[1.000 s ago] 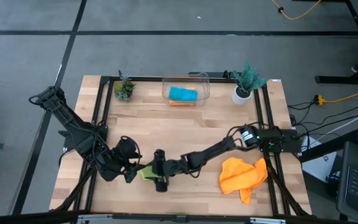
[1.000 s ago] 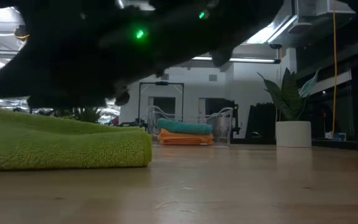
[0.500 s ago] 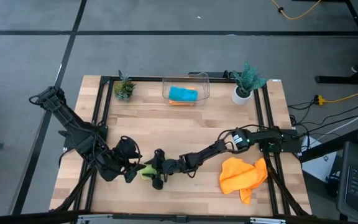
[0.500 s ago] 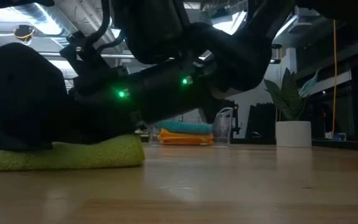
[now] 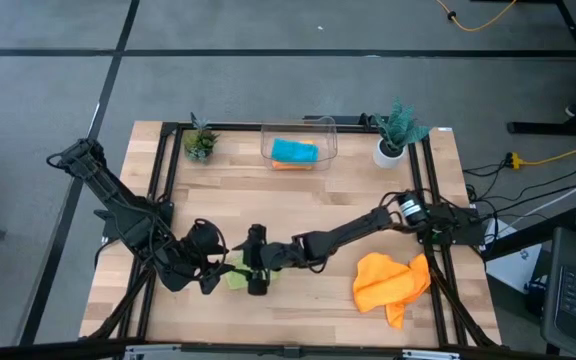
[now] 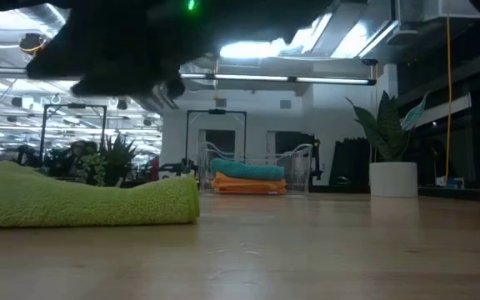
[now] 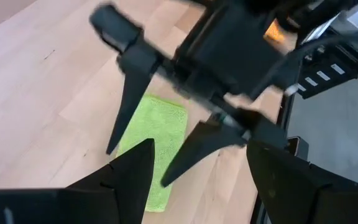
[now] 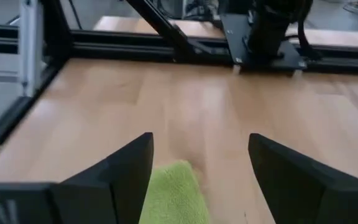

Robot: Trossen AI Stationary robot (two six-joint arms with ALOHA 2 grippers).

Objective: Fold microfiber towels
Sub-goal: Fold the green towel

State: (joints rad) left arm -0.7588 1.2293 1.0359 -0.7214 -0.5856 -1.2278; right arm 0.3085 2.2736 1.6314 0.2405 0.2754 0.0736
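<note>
Lots of bare desk (image 5: 298, 205) in the middle. Blocked at the back by bin (image 5: 299, 143) and two plants (image 5: 200, 141).

Green towel (image 6: 82, 202): fuzzy, matt cloth. Table (image 5: 308, 210): smooth, pale wood planks, slight sheen. Bin (image 5: 330, 148): clear plastic. Frame (image 5: 165, 170): black matt metal.

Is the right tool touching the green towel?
Apart. Low view: the right tool hangs above the green towel, background visible between them.
</note>
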